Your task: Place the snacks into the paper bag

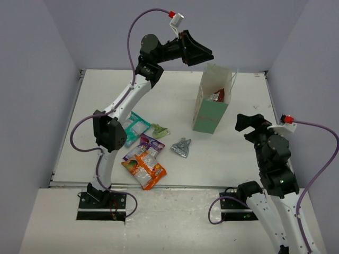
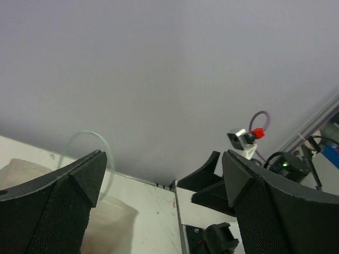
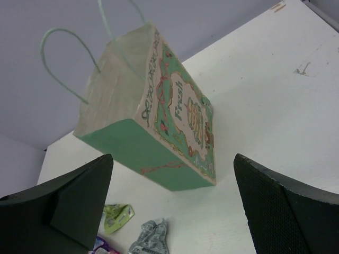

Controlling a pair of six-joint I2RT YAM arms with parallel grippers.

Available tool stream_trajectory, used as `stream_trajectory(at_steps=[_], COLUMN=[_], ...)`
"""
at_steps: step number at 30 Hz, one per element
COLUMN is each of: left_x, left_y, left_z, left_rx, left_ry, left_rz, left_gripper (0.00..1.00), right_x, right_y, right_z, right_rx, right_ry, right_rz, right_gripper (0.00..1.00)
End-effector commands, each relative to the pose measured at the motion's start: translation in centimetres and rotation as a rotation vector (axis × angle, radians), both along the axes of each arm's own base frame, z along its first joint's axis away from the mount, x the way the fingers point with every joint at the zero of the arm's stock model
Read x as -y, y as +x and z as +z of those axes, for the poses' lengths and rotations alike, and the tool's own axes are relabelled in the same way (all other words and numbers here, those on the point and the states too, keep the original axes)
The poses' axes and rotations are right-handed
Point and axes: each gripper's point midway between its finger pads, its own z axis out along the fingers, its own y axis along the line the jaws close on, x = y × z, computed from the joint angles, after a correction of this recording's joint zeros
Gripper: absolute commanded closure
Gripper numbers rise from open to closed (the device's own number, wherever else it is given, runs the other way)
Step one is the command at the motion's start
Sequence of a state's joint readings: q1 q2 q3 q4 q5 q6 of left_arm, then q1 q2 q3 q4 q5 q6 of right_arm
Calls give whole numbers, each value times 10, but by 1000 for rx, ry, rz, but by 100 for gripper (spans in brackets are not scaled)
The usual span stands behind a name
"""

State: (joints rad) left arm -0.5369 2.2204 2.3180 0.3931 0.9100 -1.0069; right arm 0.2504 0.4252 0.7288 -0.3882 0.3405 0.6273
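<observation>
Top view, bag: paper bag (image 1: 211,114) upright right of centre, mouth up, red packet (image 1: 217,96) inside.
Top view, loose snacks: teal packet (image 1: 136,126), green packet (image 1: 160,130), silver packet (image 1: 181,147), purple packet (image 1: 148,143) and orange packet (image 1: 145,169) lie lower left of the bag.
Top view, grippers: left gripper (image 1: 204,58) spread, empty, just upper left of the bag's mouth; right gripper (image 1: 249,123) spread, empty, right of the bag.
Left wrist view: jaws wide, nothing between; bag rim lower left.
Right wrist view: bag at centre, mouth toward upper left; green and silver packets along the bottom edge.
</observation>
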Motion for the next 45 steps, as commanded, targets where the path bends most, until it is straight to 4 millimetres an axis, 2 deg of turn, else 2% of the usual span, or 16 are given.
stream_trajectory(at_steps=[1,5,6,9,10,11,13,16,17,18,19,20,26,31,36,45], left_x=[-43,-72,-77,-103,-123,-123,-139,-167,-173,-187,-201,-210,-266,-278,-285,-320], left_y=[-84,-140,-141,-152,-174,-165,-164,-161,-152,-140,-145,-142,-140,-141,-138,-141], left_z=[102,122,122,115,126,89,53,16,-24,-41,-47,-79,-150,-187,-193,-180], left_rx=[224,265,310,315,346,273,212,150,75,53,55,7,-71,-98,-110,-152], left_ry=[-130,-111,-104,-41,-54,8,50,103,185,231,243,316,465,554,551,654], left_rz=[-87,-92,-36,163,216,252,360,529,581,689,743,789,1044,1080,1126,1276], left_gripper=[4,2,2,0,0,0,0,0,0,0,0,0,0,0,0,0], right_x=[-2,-11,-15,-42,-64,-76,-109,-129,-134,-138,-144,-148,-181,-228,-267,-294], right_y=[3,1,1,-3,-10,-14,-26,-26,-27,-28,-31,-34,-52,-64,-68,-67], right_z=[8,11,13,20,23,24,24,11,8,3,0,-2,-13,-39,-77,-130], right_rx=[24,31,44,90,113,126,128,34,18,4,3,10,16,-45,-138,-276], right_ry=[-21,-49,-58,-93,-112,-114,-120,-119,-128,-132,-143,-147,-128,-181,-165,-123], right_rz=[13,76,103,266,405,478,688,806,833,850,880,904,1047,1128,1213,1289], right_gripper=[1,1,1,1,1,1,1,1,1,1,1,1,1,1,1,1])
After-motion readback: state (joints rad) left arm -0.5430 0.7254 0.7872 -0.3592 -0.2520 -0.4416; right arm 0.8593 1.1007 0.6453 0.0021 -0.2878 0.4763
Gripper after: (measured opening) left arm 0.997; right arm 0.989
